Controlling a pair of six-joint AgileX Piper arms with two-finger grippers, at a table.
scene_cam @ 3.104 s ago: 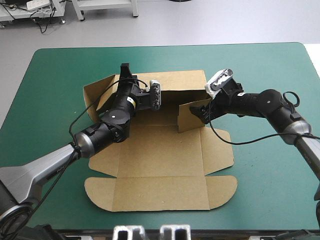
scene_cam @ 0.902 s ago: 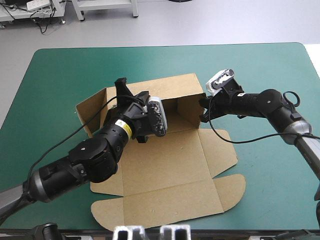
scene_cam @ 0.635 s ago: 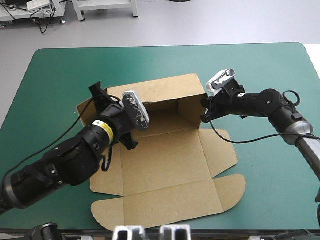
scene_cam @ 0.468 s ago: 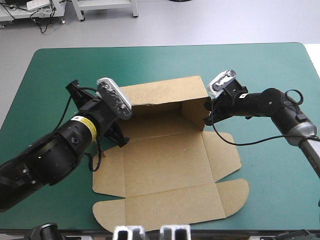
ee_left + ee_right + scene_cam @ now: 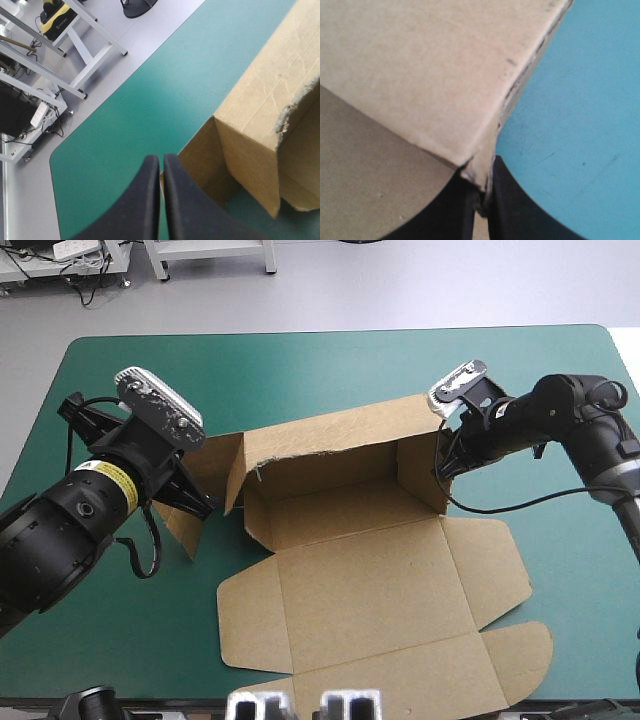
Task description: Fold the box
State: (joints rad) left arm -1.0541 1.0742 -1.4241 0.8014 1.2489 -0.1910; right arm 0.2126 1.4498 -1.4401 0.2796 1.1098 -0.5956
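In the middle of the high view, on the teal-green cover (image 5: 300,370), sits the brown box (image 5: 370,570): the rear wall and both side walls are raised, while the floor panel and lid sheet lie flat, running toward the lower right of the frame. The left gripper (image 5: 195,508), at centre left, is shut on nothing above the box's outer left flap; in its wrist view the black fingers (image 5: 150,200) are all but closed, with no board between them (the rear wall's top edge is ragged near that corner). The right gripper (image 5: 443,465), at centre right, is clamped on the right side wall. In its wrist view the fingers (image 5: 507,205) nip the wall's corner edge.
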